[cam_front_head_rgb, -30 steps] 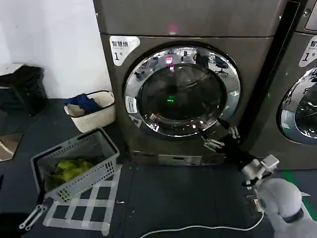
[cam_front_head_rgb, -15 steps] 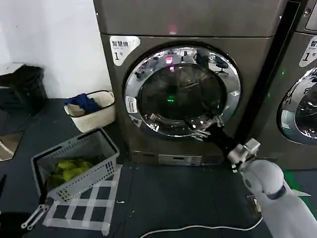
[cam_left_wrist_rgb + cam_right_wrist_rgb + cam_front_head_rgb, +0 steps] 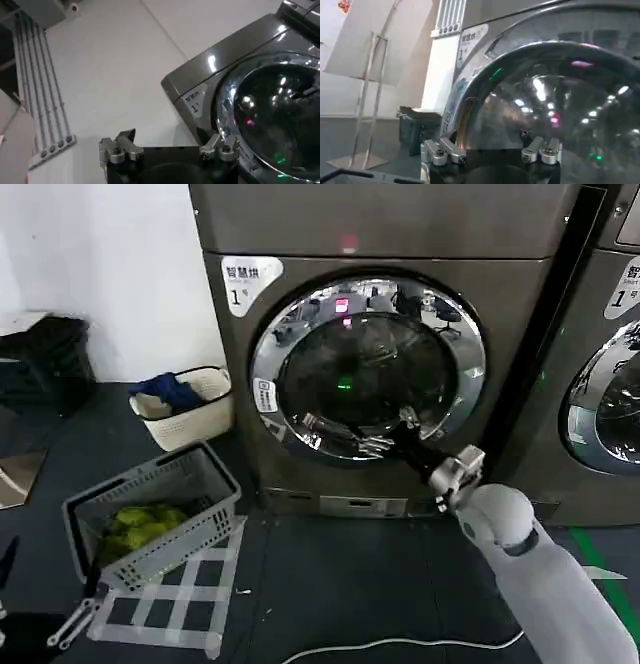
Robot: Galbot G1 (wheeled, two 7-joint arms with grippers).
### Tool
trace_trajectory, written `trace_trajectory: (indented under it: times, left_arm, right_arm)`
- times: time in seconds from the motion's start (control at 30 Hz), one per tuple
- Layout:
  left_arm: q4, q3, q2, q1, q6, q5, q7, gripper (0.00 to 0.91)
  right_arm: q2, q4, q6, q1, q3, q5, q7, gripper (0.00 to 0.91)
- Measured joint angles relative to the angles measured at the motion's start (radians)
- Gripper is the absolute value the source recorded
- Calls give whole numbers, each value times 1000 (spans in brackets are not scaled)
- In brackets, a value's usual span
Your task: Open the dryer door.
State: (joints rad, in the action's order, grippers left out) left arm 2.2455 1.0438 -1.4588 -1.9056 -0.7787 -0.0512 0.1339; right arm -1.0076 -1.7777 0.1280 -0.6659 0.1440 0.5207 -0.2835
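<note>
The dryer door (image 3: 367,367) is a round porthole with a chrome ring and dark glass, and it sits shut in the bronze-grey machine. My right gripper (image 3: 388,434) is open just in front of the lower part of the glass, near the bottom of the ring, with nothing between its fingers. In the right wrist view the door (image 3: 555,100) curves close ahead of the open right gripper (image 3: 492,150). My left gripper (image 3: 68,622) hangs low at the far left by the floor. The left wrist view has the left gripper (image 3: 170,148) open, with the door (image 3: 270,120) farther off.
A grey basket (image 3: 205,484) holding yellow-green cloth stands on the floor at the left. Behind it a white basket (image 3: 190,424) holds blue cloth. A neighbouring machine (image 3: 605,384) stands at the right. A white cable (image 3: 400,644) and a tape grid (image 3: 180,599) lie on the floor.
My right gripper has moved left and slightly up, from the door's lower right rim to in front of the lower glass. The door is still shut. The left arm has hardly moved.
</note>
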Motion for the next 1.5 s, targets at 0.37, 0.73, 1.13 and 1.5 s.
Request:
trace_trajectory:
  times: [0.37,0.73,1.13,1.5]
  left_arm:
    - [4,1,-10,-4,-2,6,0,907]
    - [5,3,-19,-11,-8,12,0,907]
    - [6,9,-25,-15,-15,13,-1,907]
    - [4,21,-26,-17,-20,12,-3,907]
  right_arm:
    - [-56,86,-2,103,-88,-25,1,907]
    - [-106,163,-8,184,-153,-33,-6,907]
    - [-171,246,-22,242,-191,-66,-11,907]
    - [-218,317,-29,275,-208,-83,-12,907]
